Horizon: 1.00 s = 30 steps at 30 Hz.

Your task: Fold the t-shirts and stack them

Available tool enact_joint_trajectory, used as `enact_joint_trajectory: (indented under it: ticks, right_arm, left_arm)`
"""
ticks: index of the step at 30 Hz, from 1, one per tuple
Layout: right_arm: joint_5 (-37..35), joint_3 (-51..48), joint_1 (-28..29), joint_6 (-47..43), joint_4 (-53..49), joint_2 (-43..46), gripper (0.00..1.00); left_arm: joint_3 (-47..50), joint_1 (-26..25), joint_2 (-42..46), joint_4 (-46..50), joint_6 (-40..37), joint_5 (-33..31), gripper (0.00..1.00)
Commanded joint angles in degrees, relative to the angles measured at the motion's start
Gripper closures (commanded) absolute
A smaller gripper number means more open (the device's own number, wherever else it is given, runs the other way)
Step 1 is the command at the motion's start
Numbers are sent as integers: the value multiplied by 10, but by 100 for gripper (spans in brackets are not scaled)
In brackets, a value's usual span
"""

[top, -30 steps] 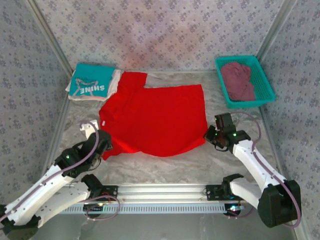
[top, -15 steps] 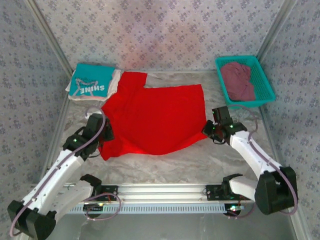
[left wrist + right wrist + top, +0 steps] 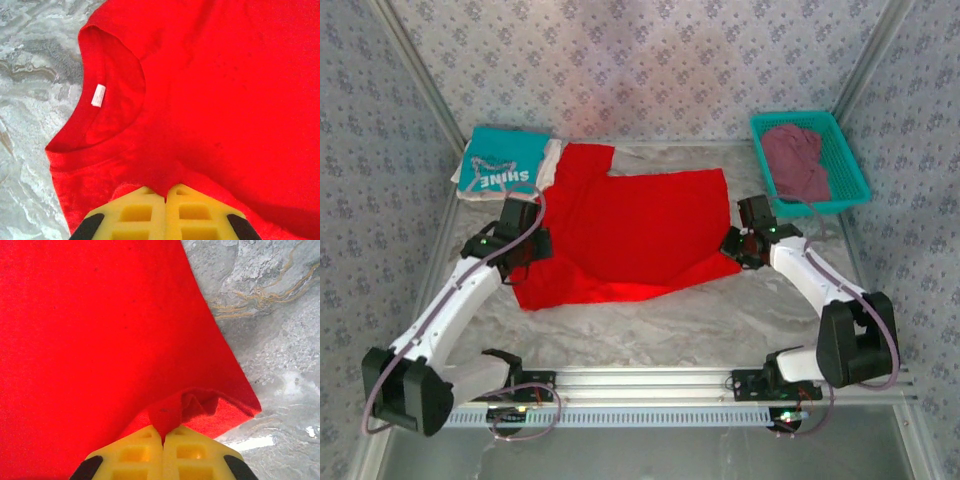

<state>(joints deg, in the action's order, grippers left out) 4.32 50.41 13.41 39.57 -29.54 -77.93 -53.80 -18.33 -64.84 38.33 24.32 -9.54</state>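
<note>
Worktop (image 3: 720,310), marbled grey, seen from the top view.

1. Red t-shirt (image 3: 630,235): lies spread across the centre of the worktop, mostly flat. Its collar end is toward the left arm and its hem end toward the right arm. One sleeve points to the far edge. The near edge is drawn up slightly and uneven.

2. Left gripper (image 3: 166,192): we find the yellow pads pressed together with no gap. A small pucker of red cloth is pinched between them, just beside the collar (image 3: 100,125). The white neck label (image 3: 99,95) is visible inside the collar. In the top view this gripper sits at the shirt's left edge.

3. Right gripper (image 3: 164,436): pads likewise closed tight. They clamp a bunched fold at the shirt's corner, which curls up at the pads. Bare worktop shows to the right of it. In the top view it sits at the shirt's right near corner.

4. Teal t-shirt (image 3: 500,165): folded, "SHINE" print facing up, at the far left corner. It rests on a white t-shirt (image 3: 552,160) whose edge shows at the side. The red sleeve lies just beside this stack; we cannot tell whether they touch.

5. Maroon t-shirt (image 3: 795,160): crumpled, unfolded, inside the teal basket (image 3: 765,185) at far right. It is apart from the red shirt.
</note>
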Motion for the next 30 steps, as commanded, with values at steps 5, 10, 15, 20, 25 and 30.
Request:
enact_joint_trajectory:
  ticks: [5,10,15,20,25,30]
  right_arm:
    - [-16,19,-19,1,-1,-35,100]
    - [-19,16,-25,3,19,-57,100]
    - [-18,20,-25,12,32,-67,100]
    - [-19,27,-31,14,34,-74,100]
    - [-16,38,-36,14,40,-94,96]
    - [-8,64,-42,12,44,-132,75]
  left_arm:
    - [-31,20,-49,-52,-58,15,100]
    - [-43,25,-77,-73,-76,16,100]
    - [-67,25,-103,-86,-94,12,100]
    - [-95,28,-132,-89,-107,8,100]
    - [-128,29,-180,-86,-122,2,100]
    - [-160,36,-218,-85,-139,-28,99]
